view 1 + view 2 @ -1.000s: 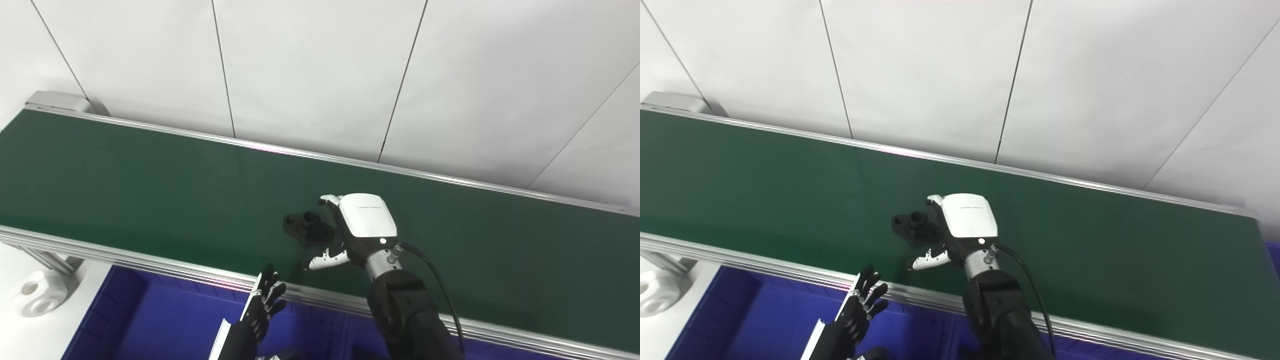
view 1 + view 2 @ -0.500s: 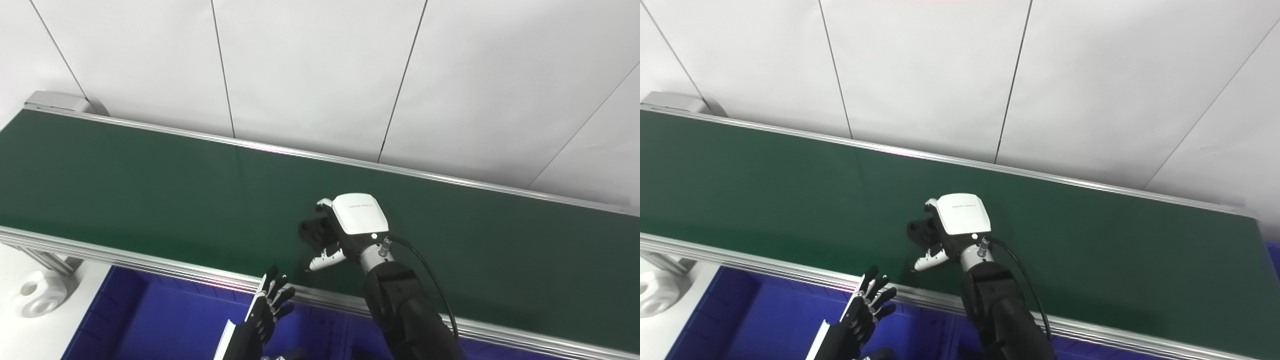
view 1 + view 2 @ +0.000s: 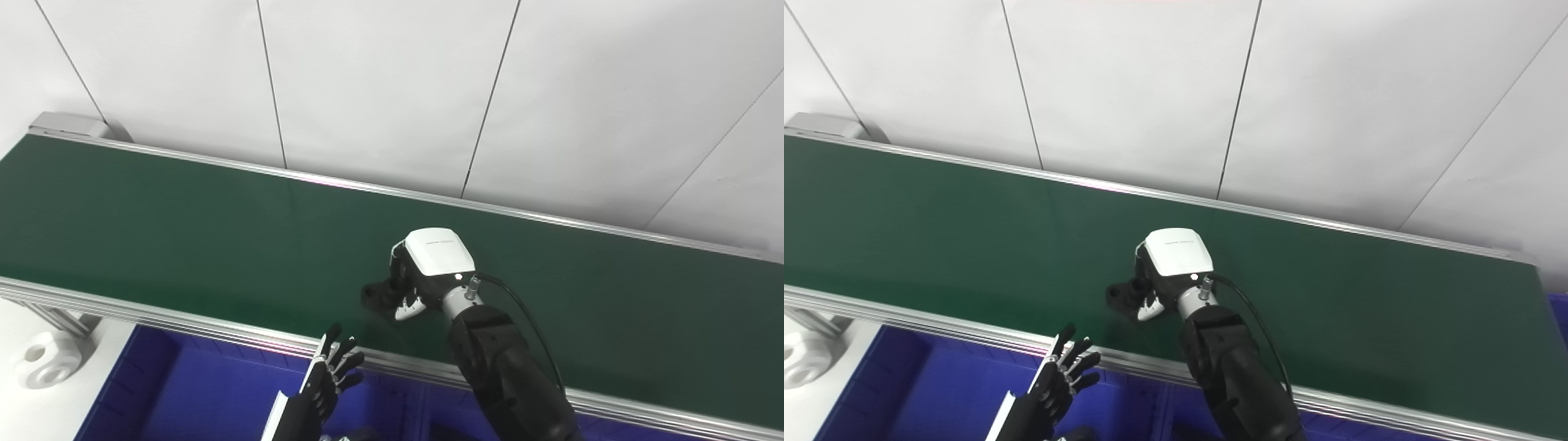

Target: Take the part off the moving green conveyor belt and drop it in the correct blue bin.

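A small black part point(image 3: 378, 293) with round bosses sits over the green conveyor belt point(image 3: 184, 233), near its front edge. My right hand point(image 3: 429, 272), white-backed, is shut on the black part point(image 3: 1122, 292), with the thumb curled under it; whether the part still touches the belt is unclear. My left hand point(image 3: 327, 376) is open, fingers spread, over the blue bin point(image 3: 184, 392) below the belt's front rail. Most of the part is hidden by the right hand's fingers.
The belt's aluminium front rail point(image 3: 153, 315) runs between the belt and the blue bin point(image 3: 919, 398). A white part point(image 3: 46, 361) lies on the pale surface at the lower left. White wall panels stand behind the belt.
The right hand's fingers and thumb closed around the black part, which had lain free to its left. The wrist turned and rose slightly. The left hand barely shifted.
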